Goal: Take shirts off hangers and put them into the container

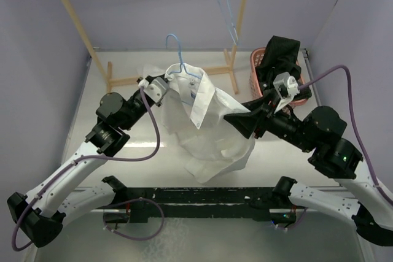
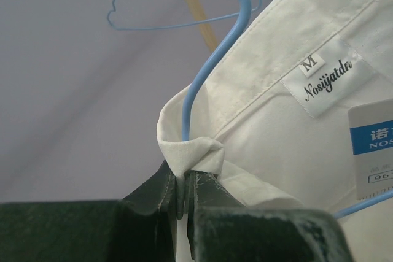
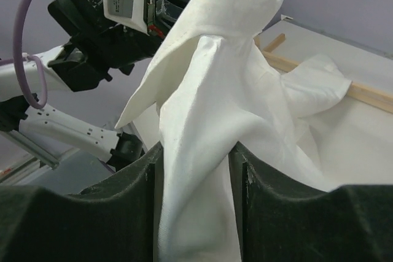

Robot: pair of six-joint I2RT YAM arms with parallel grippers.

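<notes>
- The overhead view alone takes in the whole layout: the white shirt [image 1: 215,139] hangs bunched between the two arms over the middle of the table [image 1: 144,173]. The black shirt [image 1: 279,56] is heaped in the pink basket [image 1: 258,78] at the far right.
- Only the left wrist view shows the collar close up. The left gripper [image 2: 184,179] is pressed together on a fold of the white collar, right where the wire of the blue hanger [image 2: 220,49] runs into the cloth. A neck label marked M and a blue tag show inside the shirt.
- Only the right wrist view shows the right gripper [image 3: 195,170] close up. Its jaws are spread, with the shirt's cloth hanging loosely through the gap.
- A second blue hanger [image 1: 228,13] hangs from the wooden rack [image 1: 72,16] behind, near the basket.
- The draped cloth hides much of the shirt's hanger, but part of its lower bar shows in the left wrist view.
- The left arm reaches up and forward to the collar. The right arm bends in from the right, its gripper [image 1: 238,121] against the shirt's side, just in front of the basket.
</notes>
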